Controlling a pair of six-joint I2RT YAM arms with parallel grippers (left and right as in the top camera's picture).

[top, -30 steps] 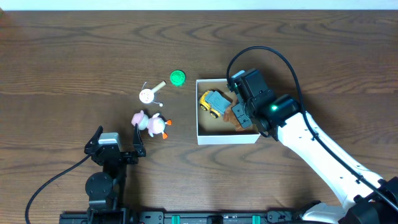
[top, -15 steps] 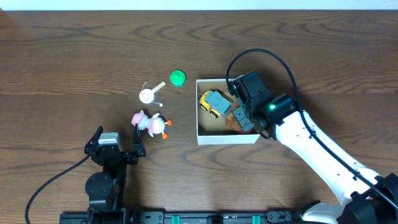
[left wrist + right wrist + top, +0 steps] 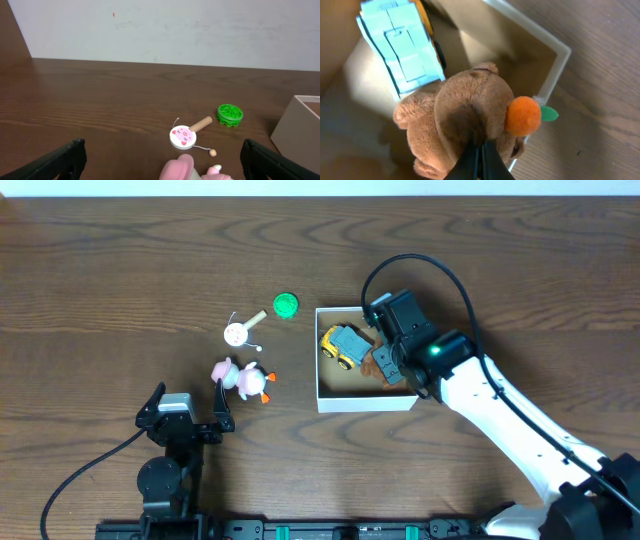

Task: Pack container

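Gauging the grip first: what has the right gripper (image 3: 481,150) got?

— Its jaws are drawn fully together, tips buried in the back of the brown plush bear (image 3: 465,115). By the look of it they pinch only a tuft of fur. The bear hangs over the inside of the container (image 3: 366,402), at the corner nearest the right arm.

And the container itself?

— It lies flat on the wooden table (image 3: 100,280), open side up. A blue and yellow toy truck (image 3: 345,345) is already inside, on the half away from the right arm.

How would it handle?

— Thin cardboard, so I'd judge it light, fairly stiff along the walls and easy to dent. It would probably slide on the wood if nudged. A wall edge pinched from above near a corner seems the best hold. The floor offers nothing to grip.

And the bear?

— Soft and light. A fur pinch may slip, and its orange pompom looks loosely sewn on, so take the body.

The other arm?

— The left gripper (image 3: 162,161) stands wide open and empty, well apart from the container. Outside the wall on that arm's side lie a green ribbed disc (image 3: 286,305), a pig-faced pellet drum (image 3: 240,330) and a pink and white duck toy (image 3: 243,380).
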